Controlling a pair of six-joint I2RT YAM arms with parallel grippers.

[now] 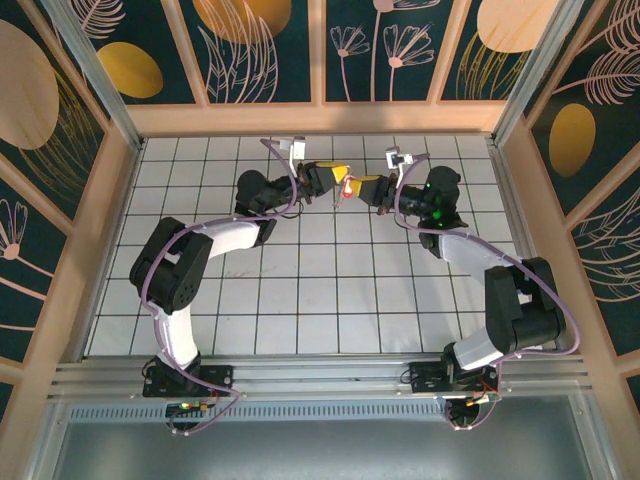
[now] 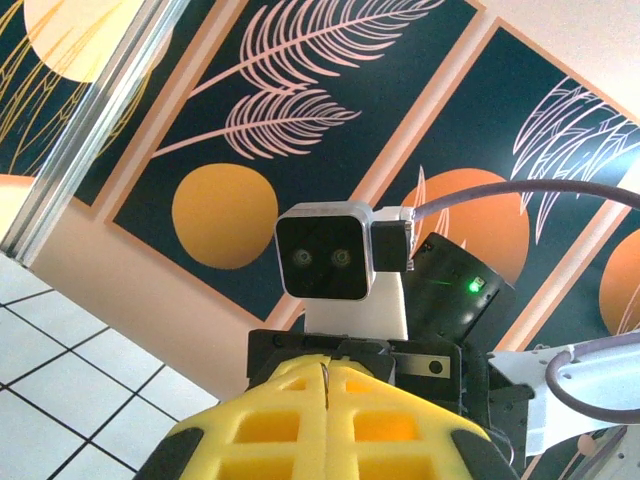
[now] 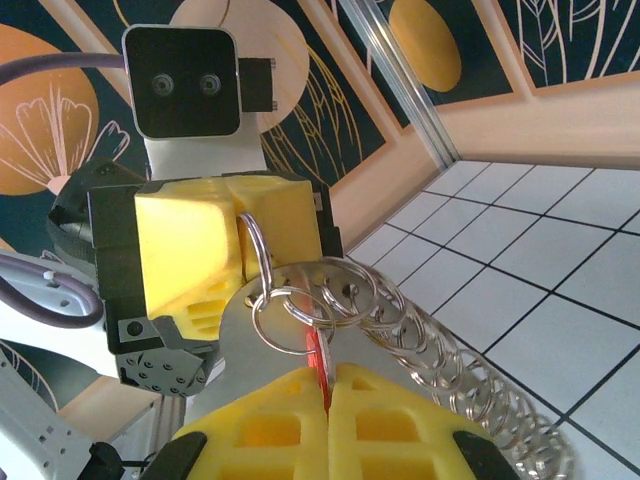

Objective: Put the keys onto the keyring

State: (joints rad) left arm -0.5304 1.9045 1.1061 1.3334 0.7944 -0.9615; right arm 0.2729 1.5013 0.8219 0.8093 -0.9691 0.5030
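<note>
The left gripper [image 1: 337, 177] is clenched on the silver wire keyring [image 3: 262, 280], whose loop emerges from between the yellow fingers [image 3: 190, 240] and carries a chain of linked rings. The small red-headed key [image 3: 316, 352] is pinched in the closed right gripper [image 3: 326, 385], with its head against the ring loops. Both items are held tip to tip over the far middle of the white gridded table [image 1: 300, 290].

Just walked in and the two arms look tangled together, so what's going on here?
The two arms meet gripper to gripper above the far middle of the table. The right gripper is shut on the small red-headed key, and the left gripper is shut on the keyring, its coil of rings trailing down. Key and rings overlap; whether the key is threaded can't be told.
</note>
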